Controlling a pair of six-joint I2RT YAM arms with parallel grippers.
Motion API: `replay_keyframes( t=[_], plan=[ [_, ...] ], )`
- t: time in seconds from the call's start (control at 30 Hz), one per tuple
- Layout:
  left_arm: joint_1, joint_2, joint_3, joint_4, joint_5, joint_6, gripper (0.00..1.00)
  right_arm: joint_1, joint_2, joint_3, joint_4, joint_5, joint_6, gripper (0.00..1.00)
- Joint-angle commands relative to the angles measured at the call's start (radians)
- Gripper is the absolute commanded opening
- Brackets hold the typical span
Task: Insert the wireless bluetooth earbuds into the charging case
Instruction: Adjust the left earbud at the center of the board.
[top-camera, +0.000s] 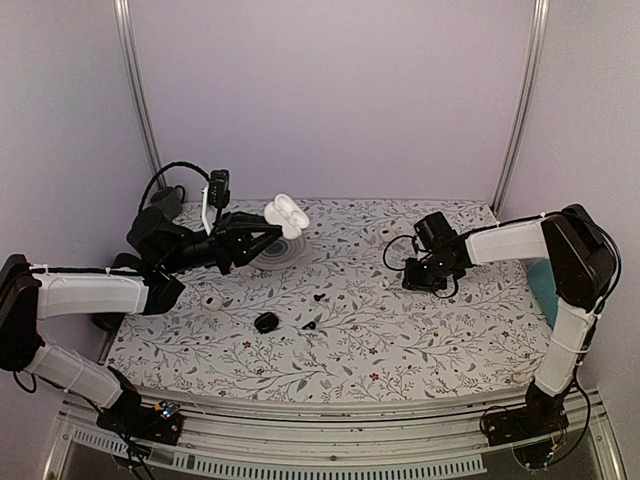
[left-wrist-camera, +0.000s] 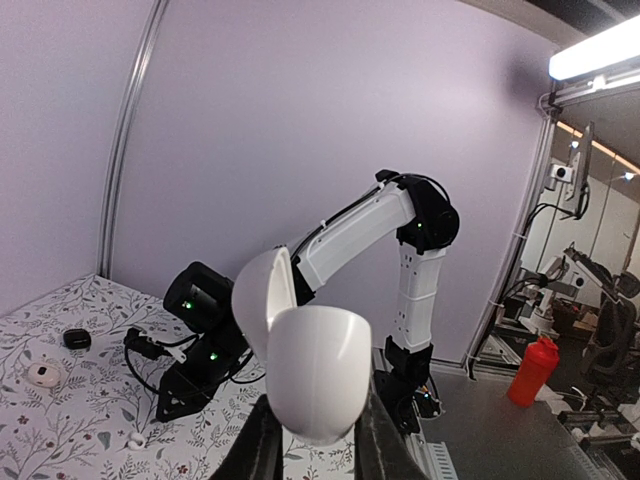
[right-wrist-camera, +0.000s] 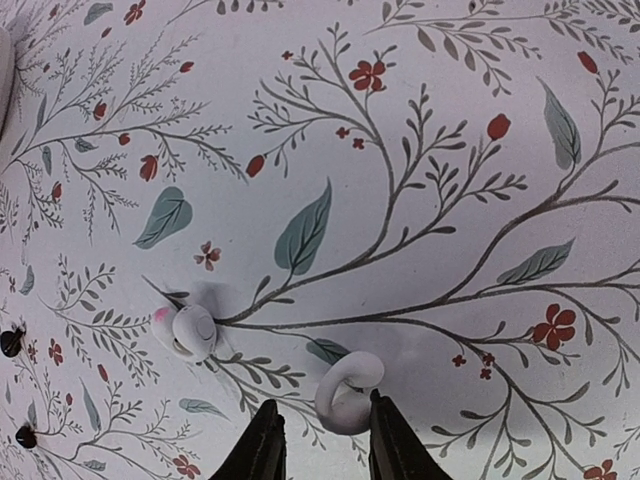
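Your left hand (left-wrist-camera: 320, 445) clamps the open charging case (left-wrist-camera: 315, 370) in the air. Your right hand (right-wrist-camera: 322, 420), narrowly parted, straddles one earbud (right-wrist-camera: 348, 395) on the surface (right-wrist-camera: 420, 150); closing off-centre could flick it away, past the other earbud (right-wrist-camera: 190, 332).

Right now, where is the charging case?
In the top view the charging case is at the back left, held above the table with its lid open, clamped in the left gripper.

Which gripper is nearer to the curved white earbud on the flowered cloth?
Right. The right gripper straddles the glossy white plastic earbud, one finger on each side. The left gripper is across the table, holding the open white charging case.
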Motion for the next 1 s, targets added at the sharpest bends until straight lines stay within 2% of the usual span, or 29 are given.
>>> replay_keyframes(
  t=[0.0,0.97],
  plan=[
    [0.013,-0.011,0.012,-0.003,0.009,0.003,0.0,0.004,0.016,0.007,-0.013,0.007,-0.011,0.29],
    [0.013,-0.025,0.008,-0.016,0.005,0.013,0.0,0.004,0.038,0.04,-0.047,0.047,-0.005,0.24]
  ],
)
